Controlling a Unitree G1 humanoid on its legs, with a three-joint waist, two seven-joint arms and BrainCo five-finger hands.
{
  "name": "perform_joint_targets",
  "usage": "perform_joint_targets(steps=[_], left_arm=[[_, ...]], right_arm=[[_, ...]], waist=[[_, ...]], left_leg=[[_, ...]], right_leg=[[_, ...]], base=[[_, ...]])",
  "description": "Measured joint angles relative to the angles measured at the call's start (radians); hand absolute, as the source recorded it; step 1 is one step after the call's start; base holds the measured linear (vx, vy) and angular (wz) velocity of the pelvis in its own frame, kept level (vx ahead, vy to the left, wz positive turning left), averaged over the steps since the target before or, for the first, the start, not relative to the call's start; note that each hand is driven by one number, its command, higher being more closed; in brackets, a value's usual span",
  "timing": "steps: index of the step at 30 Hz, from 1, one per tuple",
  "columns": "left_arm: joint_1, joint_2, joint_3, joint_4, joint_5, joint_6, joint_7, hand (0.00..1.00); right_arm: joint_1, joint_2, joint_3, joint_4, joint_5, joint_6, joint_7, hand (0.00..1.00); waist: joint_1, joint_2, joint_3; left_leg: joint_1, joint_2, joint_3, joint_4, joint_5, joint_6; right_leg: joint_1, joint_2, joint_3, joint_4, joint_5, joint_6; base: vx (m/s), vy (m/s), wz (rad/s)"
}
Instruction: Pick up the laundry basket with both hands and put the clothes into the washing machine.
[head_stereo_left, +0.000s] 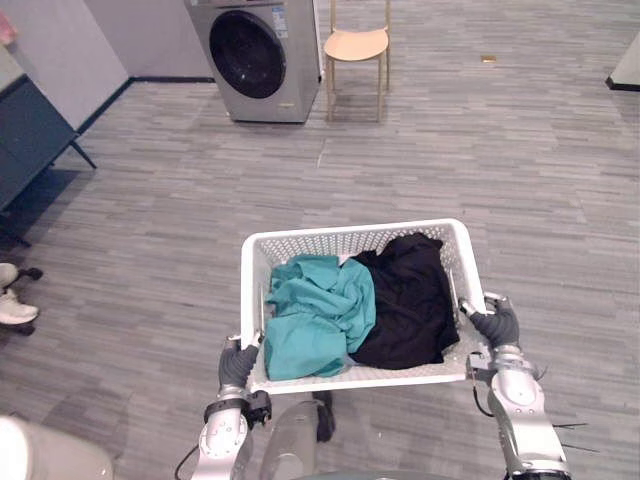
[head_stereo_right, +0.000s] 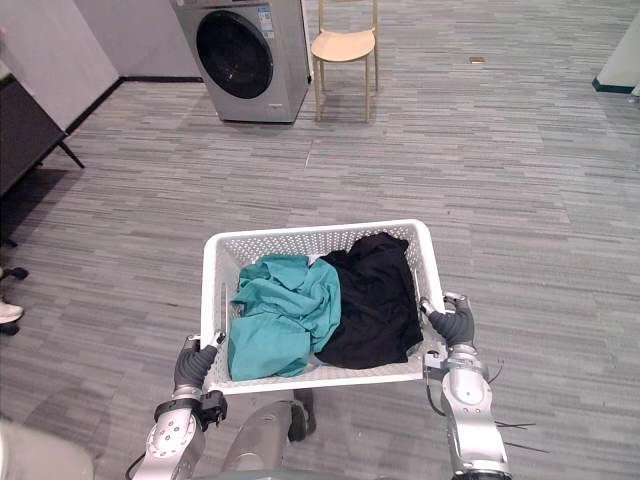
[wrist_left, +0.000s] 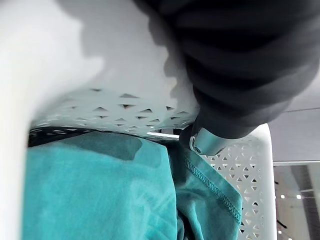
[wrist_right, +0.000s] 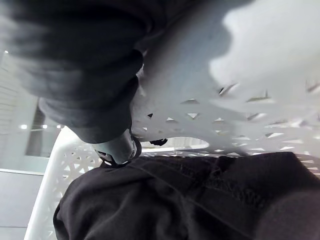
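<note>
Between the two hands, laundry basket (head_stereo_left: 300, 245): white, with perforated walls, held above the floor with its long side across the robot's front.
Clothes: a teal garment (head_stereo_left: 315, 315) lay bunched in the basket's left half and a black garment (head_stereo_left: 410, 300) in its right half; the two touched in the middle, the black one reaching up the far right corner.
Left hand (head_stereo_left: 238, 365): clamped on the basket's near left corner; in its wrist view a silver finger (wrist_left: 202, 142) hooked over the wall beside the teal cloth.
Right hand (head_stereo_left: 497, 325): clamped on the right side wall near the front; a silver finger (wrist_right: 117, 150) hooked inside above the black cloth.
Floor (head_stereo_left: 450, 160): grey planks, striped in lighter and darker bands.
Washing machine (head_stereo_left: 255, 55): grey, with a round dark door, well apart from the basket at the far wall.
Chair (head_stereo_left: 357, 45): pale wood, just right of the machine.
Dark table (head_stereo_left: 25, 135): on slanted legs by the left wall.
Wall (head_stereo_left: 70, 50): light grey with a dark skirting.
Person's shoe (head_stereo_left: 12, 305): white, at the left edge.
</note>
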Motion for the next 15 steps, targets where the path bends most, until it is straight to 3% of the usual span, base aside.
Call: perform_joint_targets(steps=[1, 2, 3, 4, 5, 6, 7, 9, 11, 12, 13, 14, 15], left_arm=[[0.000, 0.001, 0.006, 0.003, 0.002, 0.007, -0.001, 1.00], [-0.004, 0.023, -0.003, 0.030, 0.009, 0.009, -0.003, 1.00], [0.003, 0.029, -0.013, 0.041, 0.009, 0.009, -0.003, 1.00], [0.017, 0.024, -0.015, 0.041, 0.008, 0.007, -0.002, 1.00], [-0.005, 0.067, -0.012, 0.067, 0.008, 0.008, -0.002, 1.00], [-0.023, 0.086, -0.012, 0.084, 0.008, 0.012, -0.001, 1.00], [-0.023, 0.087, -0.011, 0.089, 0.008, 0.014, 0.000, 1.00], [-0.024, 0.090, -0.012, 0.097, 0.008, 0.014, 0.001, 1.00], [-0.037, 0.092, -0.012, 0.099, 0.007, 0.012, 0.001, 1.00], [-0.070, 0.097, -0.012, 0.112, 0.008, 0.012, -0.001, 1.00], [-0.081, 0.100, -0.012, 0.121, 0.008, 0.011, -0.002, 1.00], [-0.105, 0.107, -0.015, 0.145, 0.009, 0.011, -0.002, 1.00], [-0.114, 0.113, -0.021, 0.153, 0.010, 0.011, -0.001, 1.00]], right_arm=[[-0.016, 0.010, 0.000, 0.022, -0.001, 0.007, 0.003, 1.00], [-0.001, 0.030, -0.002, 0.041, -0.004, 0.014, 0.001, 1.00], [0.018, 0.024, -0.006, 0.040, -0.005, 0.014, 0.003, 1.00], [0.025, 0.027, -0.005, 0.040, -0.010, 0.013, 0.004, 1.00], [0.033, 0.063, -0.007, 0.047, -0.012, 0.014, 0.002, 1.00], [0.031, 0.070, -0.004, 0.055, -0.019, 0.014, 0.003, 1.00], [0.029, 0.068, 0.000, 0.062, -0.024, 0.015, 0.003, 1.00], [0.034, 0.070, 0.002, 0.065, -0.032, 0.015, 0.003, 1.00], [0.030, 0.066, 0.001, 0.064, -0.032, 0.014, 0.003, 1.00], [0.025, 0.060, -0.001, 0.063, -0.030, 0.014, 0.003, 1.00], [0.025, 0.059, -0.002, 0.063, -0.030, 0.014, 0.003, 1.00], [0.026, 0.058, -0.006, 0.063, -0.030, 0.014, 0.003, 1.00], [0.027, 0.058, -0.007, 0.062, -0.030, 0.014, 0.002, 1.00]], waist=[[0.009, 0.000, 0.004], [0.018, -0.028, -0.001], [0.017, -0.049, -0.006], [0.021, -0.049, -0.013], [-0.003, -0.112, -0.022], [-0.013, -0.127, -0.022], [-0.020, -0.118, -0.019], [-0.055, -0.064, -0.014], [-0.064, -0.040, -0.006], [-0.085, -0.019, 0.001], [-0.093, -0.020, 0.001], [-0.115, -0.037, -0.001], [-0.127, -0.053, -0.002]], left_leg=[[-0.039, 0.022, -0.001, 0.125, -0.032, 0.028], [-0.077, -0.003, 0.014, 0.226, -0.078, -0.023], [-0.022, -0.044, 0.022, 0.095, -0.052, -0.030], [0.042, -0.058, 0.027, 0.033, -0.117, 0.028], [0.084, -0.111, 0.040, 0.041, -0.196, 0.046], [0.141, -0.142, 0.043, 0.043, -0.249, 0.029], [0.182, -0.144, 0.044, 0.029, -0.263, 0.031], [0.365, -0.143, 0.045, -0.104, -0.281, 0.020], [0.449, -0.141, 0.041, -0.176, -0.280, 0.007], [0.545, -0.135, 0.029, -0.241, -0.287, -0.028], [0.575, -0.139, 0.024, -0.261, -0.293, -0.039], [0.643, -0.163, -0.007, -0.299, -0.309, -0.067], [0.669, -0.181, -0.026, -0.315, -0.316, -0.080]], right_leg=[[0.007, 0.007, 0.027, 0.026, 0.024, 0.002], [-0.002, -0.008, 0.038, 0.138, 0.036, 0.007], [-0.053, -0.046, 0.039, 0.314, 0.034, 0.037], [-0.122, -0.062, 0.046, 0.535, 0.059, 0.094], [-0.235, -0.143, 0.060, 0.805, 0.134, 0.154], [-0.351, -0.201, 0.028, 1.006, 0.101, 0.092], [-0.392, -0.210, 0.016, 1.048, 0.065, 0.046], [-0.531, -0.188, -0.070, 0.997, -0.042, -0.011], [-0.597, -0.139, -0.120, 0.876, -0.070, -0.037], [-0.650, -0.056, -0.161, 0.508, -0.020, -0.061], [-0.664, -0.034, -0.161, 0.381, 0.034, -0.057], [-0.695, -0.015, -0.144, 0.185, 0.140, -0.046], [-0.717, -0.012, -0.127, 0.139, 0.172, -0.037]], base=[[0.76, 0.242, -0.05], [0.55, 0.206, -0.16], [0.61, 0.269, -0.26], [0.58, 0.254, -0.05], [0.73, 0.254, -0.04], [0.79, 0.207, 0.05], [0.69, 0.164, -0.21], [0.65, 0.152, -0.21], [0.84, 0.127, -0.13], [0.83, 0.079, 0.05], [0.72, 0.018, 0.39], [0.61, -0.008, 0.50], [0.76, -0.043, 0.73]])
